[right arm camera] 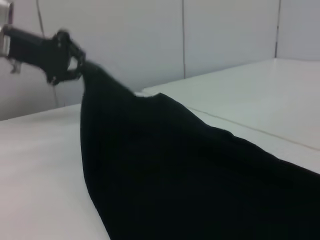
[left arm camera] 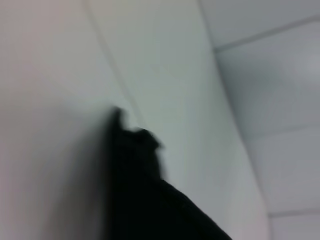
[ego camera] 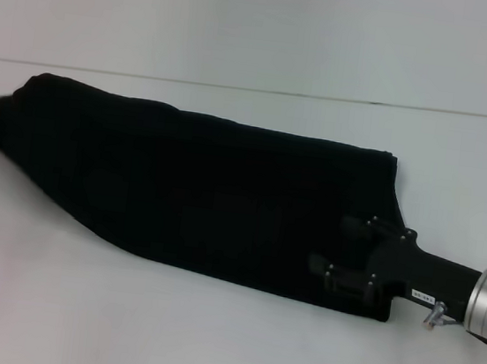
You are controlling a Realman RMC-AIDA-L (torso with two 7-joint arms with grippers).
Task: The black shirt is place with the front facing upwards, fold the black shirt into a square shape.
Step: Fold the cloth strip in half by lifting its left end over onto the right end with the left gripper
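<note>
Soft matte black shirt [ego camera: 197,194] stretches as a long tapered band from the left gripper's jaws clamping one end to the open right gripper.

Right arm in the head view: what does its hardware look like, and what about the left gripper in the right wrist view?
The right gripper is matte black with small silver screws, behind it a white label, then a silver wrist with a blue light. The left gripper is the same boxy black, on a black wrist section.
</note>
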